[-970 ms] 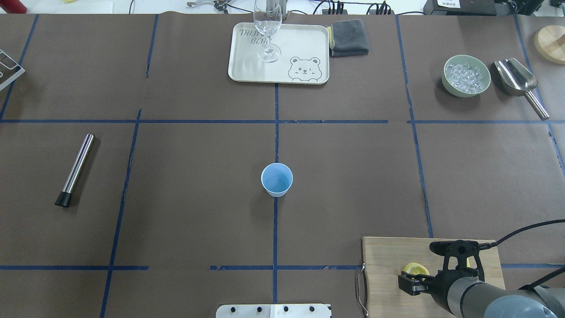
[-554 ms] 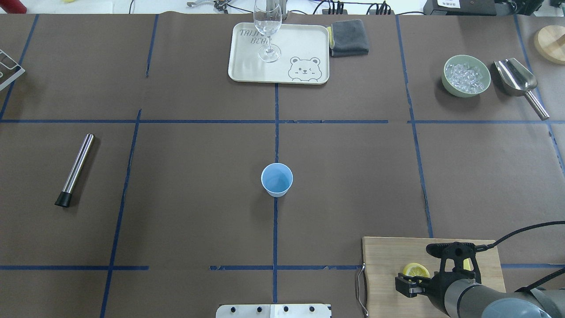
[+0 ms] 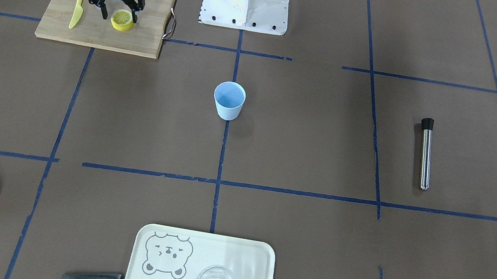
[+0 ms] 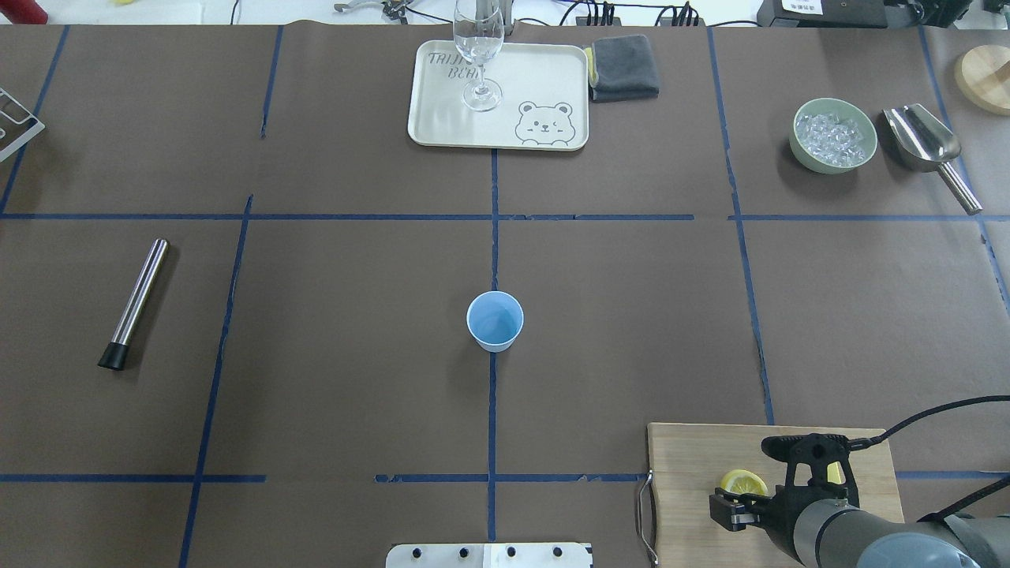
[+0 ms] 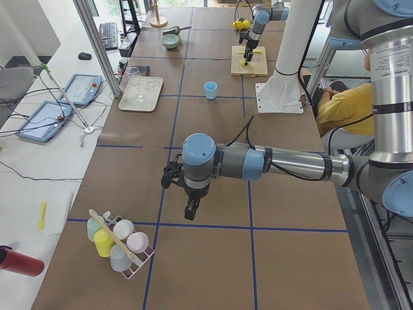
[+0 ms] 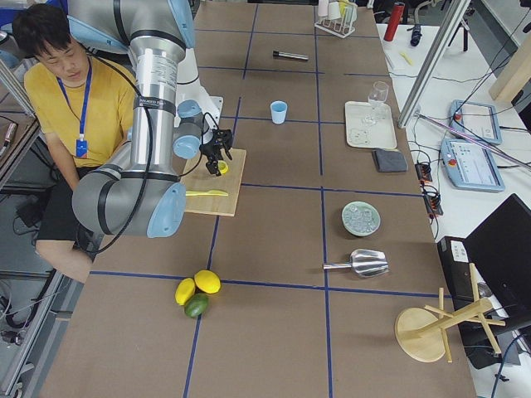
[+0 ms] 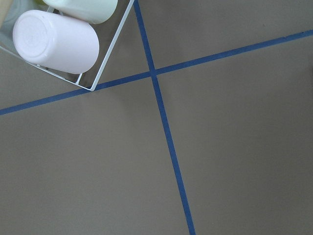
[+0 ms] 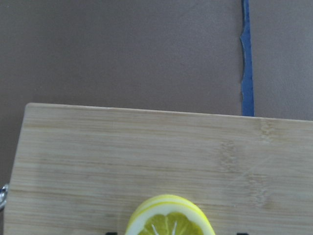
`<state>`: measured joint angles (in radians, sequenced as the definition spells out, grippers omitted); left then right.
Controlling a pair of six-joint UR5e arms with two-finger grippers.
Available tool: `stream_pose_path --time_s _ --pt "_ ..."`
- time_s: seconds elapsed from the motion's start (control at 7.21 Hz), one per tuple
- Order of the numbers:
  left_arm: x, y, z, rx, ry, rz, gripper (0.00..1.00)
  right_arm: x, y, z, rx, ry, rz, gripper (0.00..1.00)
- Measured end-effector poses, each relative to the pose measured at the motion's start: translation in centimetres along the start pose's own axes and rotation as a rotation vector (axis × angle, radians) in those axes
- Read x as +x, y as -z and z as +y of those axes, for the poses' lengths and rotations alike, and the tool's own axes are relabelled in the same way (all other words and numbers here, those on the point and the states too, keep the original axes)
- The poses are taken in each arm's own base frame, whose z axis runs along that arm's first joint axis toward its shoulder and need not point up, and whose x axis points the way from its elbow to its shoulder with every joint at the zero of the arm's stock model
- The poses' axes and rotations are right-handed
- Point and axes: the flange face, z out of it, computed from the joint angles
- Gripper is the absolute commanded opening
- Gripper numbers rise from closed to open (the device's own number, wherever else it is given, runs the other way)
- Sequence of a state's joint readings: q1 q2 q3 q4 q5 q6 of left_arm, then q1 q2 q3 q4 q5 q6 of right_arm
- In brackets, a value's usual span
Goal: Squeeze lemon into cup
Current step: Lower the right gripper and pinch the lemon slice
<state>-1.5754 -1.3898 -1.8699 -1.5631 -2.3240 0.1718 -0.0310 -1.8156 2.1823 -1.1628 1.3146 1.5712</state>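
The lemon point(image 3: 122, 20) is a stack of round yellow slices lying on the wooden cutting board point(image 3: 94, 35), also seen in the overhead view point(image 4: 742, 481) and close up in the right wrist view point(image 8: 169, 221). My right gripper point(image 3: 120, 14) points down over it, open, with a finger on each side of the slices and not touching them. The pale-blue cup point(image 4: 495, 321) stands upright and empty at the table's middle. My left gripper point(image 5: 191, 210) hangs over the table's far left end; I cannot tell whether it is open.
A yellow knife point(image 3: 77, 10) lies on the board beside the gripper. A tray point(image 4: 442, 126) with a clear glass point(image 4: 479, 47), a bowl of ice point(image 4: 834, 134), a metal scoop point(image 4: 923, 142) and a steel rod point(image 4: 136, 304) lie around. A rack of cups point(image 5: 119, 242) stands near the left gripper.
My right gripper has shifted slightly left and settled lower around the lemon. Nothing else has moved.
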Motion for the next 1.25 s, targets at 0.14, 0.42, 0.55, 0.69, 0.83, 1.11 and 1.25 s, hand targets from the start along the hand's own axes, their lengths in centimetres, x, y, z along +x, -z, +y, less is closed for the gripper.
stream_pose_path --time_s 0.14,0.42,0.55,0.69,0.83,1.11,1.25 --pt "0.01 0.02 -0.01 0.0 0.0 0.0 1.0 -0.01 -0.02 0.03 0.0 0.001 0.0 0.77" --pt "0.04 0.05 -0.02 0.001 -0.001 0.0 1.0 -0.08 -0.02 0.05 -0.001 0.001 -0.001 0.77" --pt "0.05 0.05 -0.02 0.001 -0.001 0.0 1.0 -0.12 -0.01 0.05 -0.001 0.001 -0.002 0.77" --pt "0.05 0.05 -0.02 0.001 -0.001 0.0 1.0 -0.17 0.02 0.04 -0.001 0.001 -0.003 0.74" --pt "0.06 0.07 -0.02 0.001 -0.001 0.0 1.0 -0.32 0.06 0.04 -0.002 0.001 -0.006 0.72" --pt "0.09 0.1 -0.03 0.002 -0.001 0.0 1.0 -0.64 0.13 0.0 -0.002 0.0 -0.013 0.69" --pt "0.13 0.15 -0.05 0.002 -0.002 -0.001 1.0 -0.66 0.13 -0.02 -0.001 0.0 -0.013 0.47"
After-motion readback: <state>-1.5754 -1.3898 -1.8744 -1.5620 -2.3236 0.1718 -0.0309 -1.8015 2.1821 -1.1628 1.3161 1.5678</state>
